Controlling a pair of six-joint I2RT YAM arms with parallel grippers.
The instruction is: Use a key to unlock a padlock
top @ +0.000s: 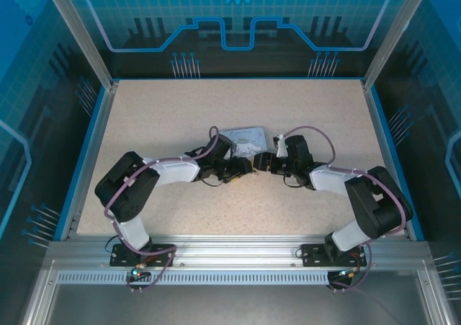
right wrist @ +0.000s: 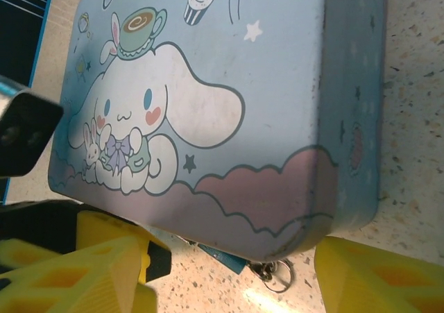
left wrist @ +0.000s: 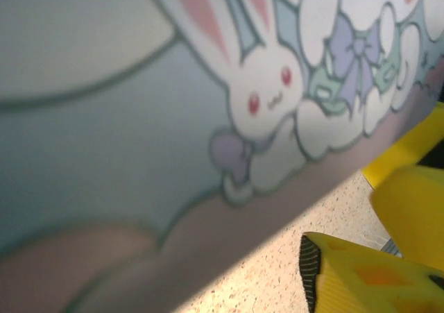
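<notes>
Padlock, a small dark bluish metal body [right wrist: 220, 256], sits under the near rim of the pale blue, cartoon-printed rectangular tin box [right wrist: 208, 105], with a thin wire ring [right wrist: 276, 277] beside it, per right wrist view. Yellow plastic fingers [right wrist: 90, 271] of the right gripper [right wrist: 232, 268] stand released, straddling it. Top view: box flat on speckled table [top: 144, 123]; left gripper [top: 245, 169] likewise released.

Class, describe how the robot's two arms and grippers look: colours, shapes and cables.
The left arm and right arm pair black joint housings with white links. A mauve cable loops along each. The grippers' fingers are blocky, bright yellow, with recessed pockets.
</notes>
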